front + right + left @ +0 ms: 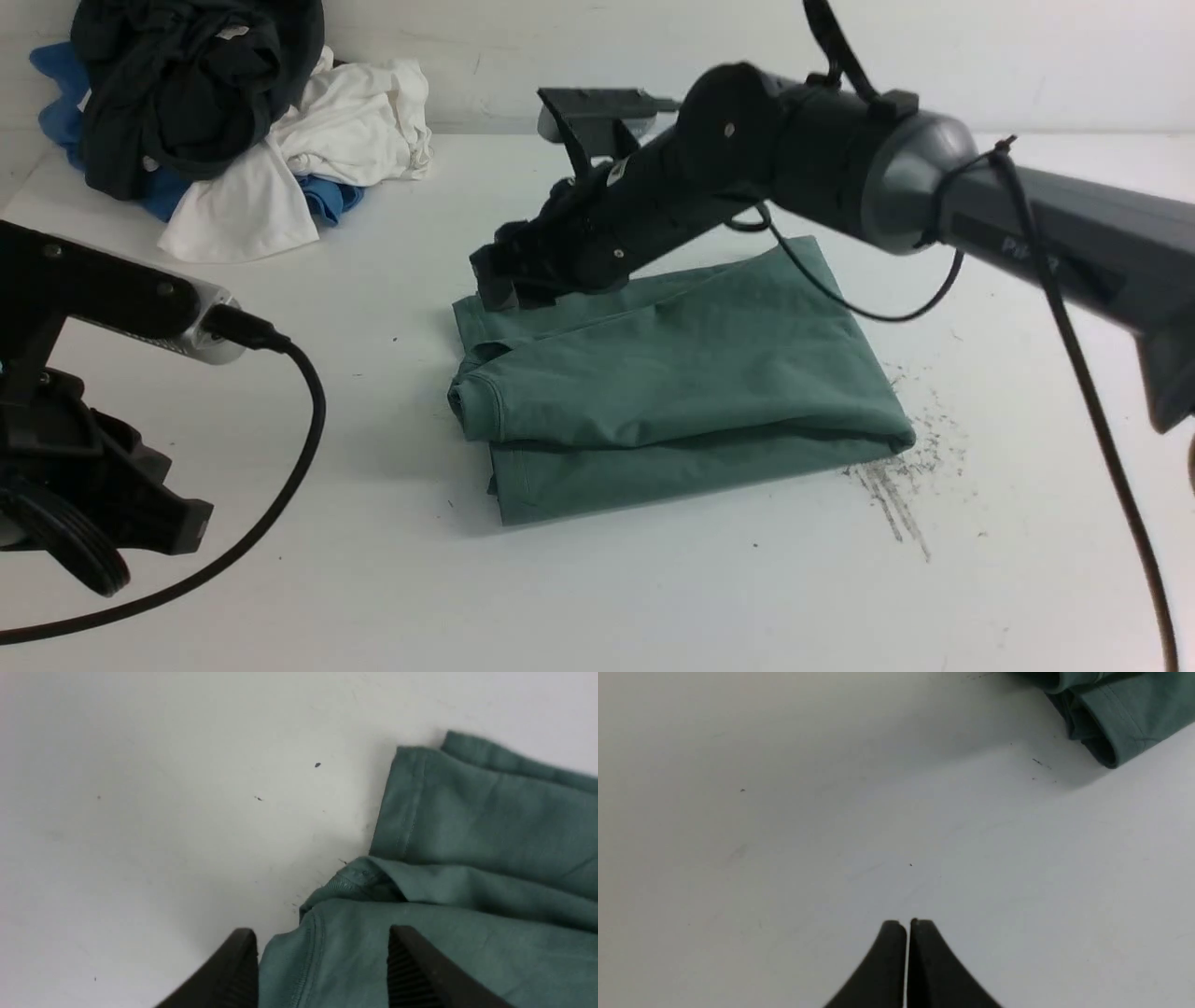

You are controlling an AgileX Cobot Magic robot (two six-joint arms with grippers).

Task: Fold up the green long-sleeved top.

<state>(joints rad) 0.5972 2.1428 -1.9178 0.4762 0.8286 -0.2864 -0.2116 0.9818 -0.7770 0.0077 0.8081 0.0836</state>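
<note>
The green long-sleeved top (672, 383) lies folded into a thick rectangle on the white table (653, 597), layers stacked, with a ribbed edge at its left end. My right gripper (504, 280) hovers over the top's far left corner. In the right wrist view it (322, 938) stands open, its two ribbed fingers apart, with a seamed edge of the top (467, 835) lying loose beneath them. My left gripper (906, 924) is shut with nothing in it, over bare table, and a corner of the top (1125, 714) shows well away from it.
A heap of black, white and blue garments (233, 121) sits at the table's far left corner. Dark scuff marks (896, 485) streak the table by the top's right end. My left arm (84, 467) and its cable occupy the near left.
</note>
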